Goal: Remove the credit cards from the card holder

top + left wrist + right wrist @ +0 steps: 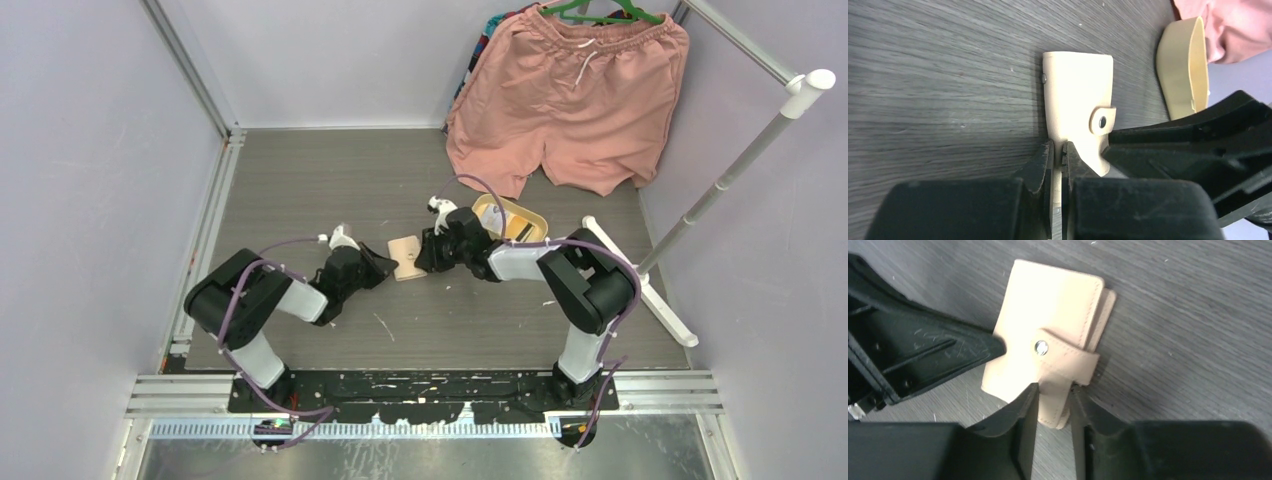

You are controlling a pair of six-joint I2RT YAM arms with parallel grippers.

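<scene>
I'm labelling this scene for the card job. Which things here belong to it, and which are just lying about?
In the job: card holder, snapped shut; left gripper, pinching its edge; right gripper, straddling its tab end.
Lying about: oval tan tray; pink shorts; white clothes rack.

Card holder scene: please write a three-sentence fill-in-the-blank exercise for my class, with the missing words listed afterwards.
1. The left end effector pinches one edge of the tan ___.
2. The snap tab on the card holder is ___.
3. The oval tray lies on the robot's ___ side of the table.
Missing words: card holder; fastened; right.
</scene>
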